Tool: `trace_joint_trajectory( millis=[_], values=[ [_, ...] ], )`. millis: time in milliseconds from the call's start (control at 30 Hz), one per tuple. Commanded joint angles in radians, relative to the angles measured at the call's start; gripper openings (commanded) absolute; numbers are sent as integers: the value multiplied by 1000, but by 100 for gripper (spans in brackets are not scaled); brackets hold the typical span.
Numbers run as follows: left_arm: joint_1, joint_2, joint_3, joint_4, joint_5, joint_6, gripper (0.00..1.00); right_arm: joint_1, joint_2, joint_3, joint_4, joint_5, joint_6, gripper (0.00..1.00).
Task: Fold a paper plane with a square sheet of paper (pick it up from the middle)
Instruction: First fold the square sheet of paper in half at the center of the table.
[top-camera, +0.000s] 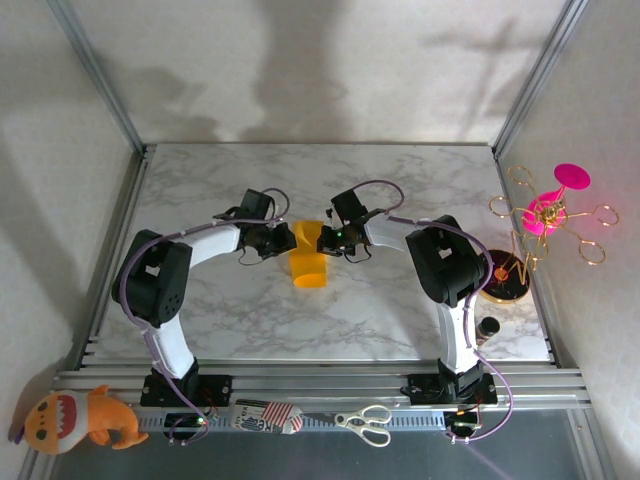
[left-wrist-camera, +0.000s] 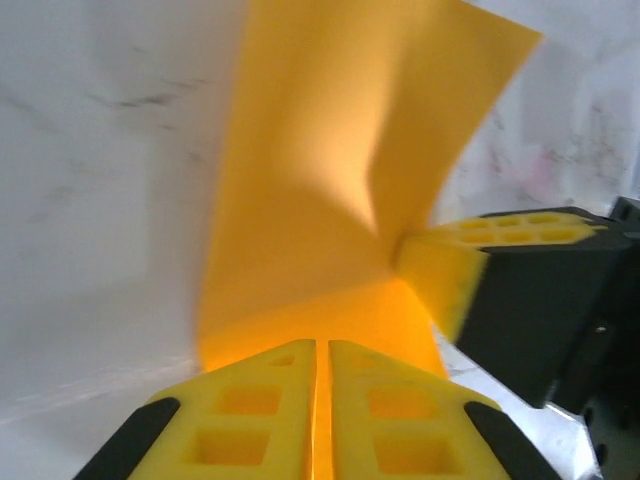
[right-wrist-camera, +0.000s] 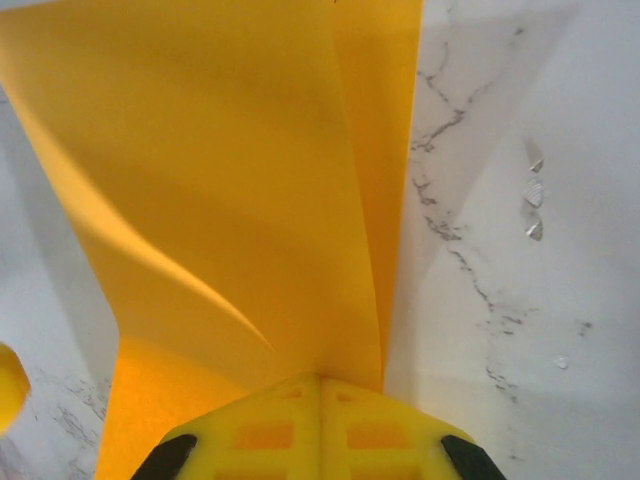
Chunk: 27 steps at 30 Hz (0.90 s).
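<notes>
– Paper sheet (top-camera: 309, 258): position?
– Middle of the bench (top-camera: 400, 310), bent and standing up between both hands.
– Left hand (left-wrist-camera: 322, 350)?
– Fingers slightly apart, holding nothing.
– Right hand (right-wrist-camera: 320, 378)?
– Clamped tight on one side of the sheet; the paper rises curved from its grip.

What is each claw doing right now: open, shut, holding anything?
Left claw: slightly open, holding nothing.
Right claw: closed, pinching the square sheet of paper.
</notes>
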Motion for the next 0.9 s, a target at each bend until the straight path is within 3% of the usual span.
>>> trace_joint_trajectory(
  millis=[0, 300, 533, 667, 867],
  values=[
    [-25, 59, -1, 38, 51, -46, 12, -9, 141, -69, -205, 234, -22, 3],
    [0, 111, -81, -30, 23, 80, 11, -9, 145, -82, -209, 226, -32, 3],
    [91, 8, -198, -131, -90, 162, 12, -10, 147, -95, -209, 237, -39, 3],
    [92, -69, -196, -77, -4, 98, 11, -10, 150, -91, -206, 238, -39, 3],
    [32, -84, -166, 172, 135, -80, 13, -10, 152, -94, -198, 230, -32, 3]
  ],
)
